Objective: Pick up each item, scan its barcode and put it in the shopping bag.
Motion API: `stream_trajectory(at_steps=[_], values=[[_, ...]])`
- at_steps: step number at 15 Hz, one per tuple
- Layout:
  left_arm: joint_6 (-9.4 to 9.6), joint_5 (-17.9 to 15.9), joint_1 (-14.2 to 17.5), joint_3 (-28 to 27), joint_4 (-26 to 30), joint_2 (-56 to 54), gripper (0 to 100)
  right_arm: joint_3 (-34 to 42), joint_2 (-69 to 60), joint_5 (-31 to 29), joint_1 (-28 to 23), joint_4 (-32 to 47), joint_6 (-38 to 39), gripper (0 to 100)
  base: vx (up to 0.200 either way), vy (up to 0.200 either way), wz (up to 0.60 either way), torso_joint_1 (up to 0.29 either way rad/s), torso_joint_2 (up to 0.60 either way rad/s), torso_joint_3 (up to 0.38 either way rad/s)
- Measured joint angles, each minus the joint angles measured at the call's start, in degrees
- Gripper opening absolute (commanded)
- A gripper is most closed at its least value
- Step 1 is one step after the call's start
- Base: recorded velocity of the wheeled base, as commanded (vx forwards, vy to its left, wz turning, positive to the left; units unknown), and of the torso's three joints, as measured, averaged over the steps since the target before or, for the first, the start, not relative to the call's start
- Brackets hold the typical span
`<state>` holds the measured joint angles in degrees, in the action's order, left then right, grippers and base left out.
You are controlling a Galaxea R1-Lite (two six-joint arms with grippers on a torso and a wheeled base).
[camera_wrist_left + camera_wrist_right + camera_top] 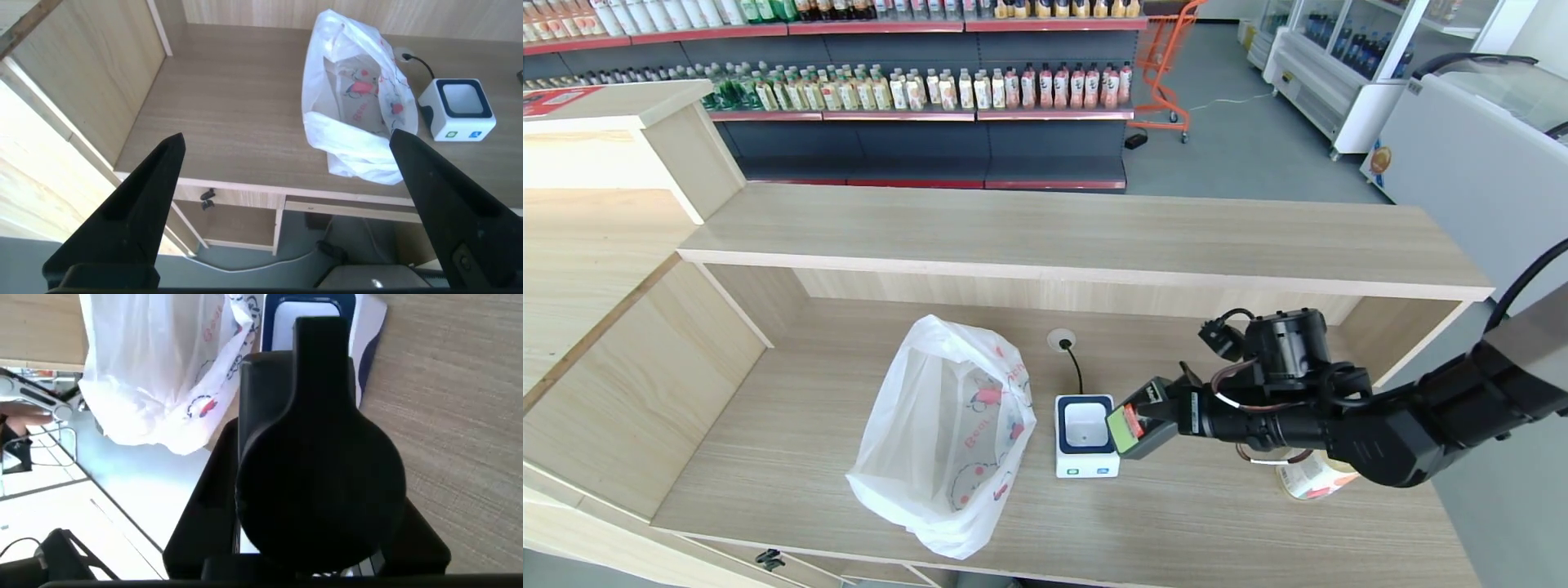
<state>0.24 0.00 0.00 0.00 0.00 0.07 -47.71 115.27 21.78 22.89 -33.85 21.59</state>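
Right end effector [1142, 423] holds small green-and-red flat pack [1124, 428] at the scanner; scan step judged to be in hand

Right end effector is clenched on the pack, low over the pale wood-grain tabletop [792, 457]. The pack's coloured face is turned away from the wrist, at the edge of the white box-shaped barcode scanner with dark blue rim [1085, 437] just ahead of the fingertips, presumably so the window can read the code; whether they touch, cannot tell. White translucent plastic shopping bag with red print [943, 433] stands mouth-up just beyond the scanner, so a short carry past it should reach the opening. Cream cylindrical printed container [1308, 478] sits behind this end effector, under the forearm; probably next in line. Left end effector [288, 140] is released, fingers spread, nothing between them, with the bag well ahead of it
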Motion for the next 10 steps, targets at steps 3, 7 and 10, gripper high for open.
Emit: stream_trajectory(at_steps=[3, 7, 10], values=[[0.0, 0.0, 0.0, 0.0, 0.0, 0.0, 100, -1.05, 3.55, -2.68, 1.58, -0.35, -0.11, 0, 0.0, 0.0, 0.0, 0.0, 0.0, 0.0], [0.0, 0.0, 0.0, 0.0, 0.0, 0.0, 100, -1.6, 6.53, -2.99, 2.44, -3.23, -0.06, 0, 0.0, 0.0, 0.0, 0.0, 0.0, 0.0], [0.02, 0.0, 0.0, 0.0, 0.0, 0.0, 100, -2.45, 8.12, -3.01, 3.12, -5.1, 0.0, 0, 0.0, 0.0, 0.0, 0.0, 0.0, 0.0]])
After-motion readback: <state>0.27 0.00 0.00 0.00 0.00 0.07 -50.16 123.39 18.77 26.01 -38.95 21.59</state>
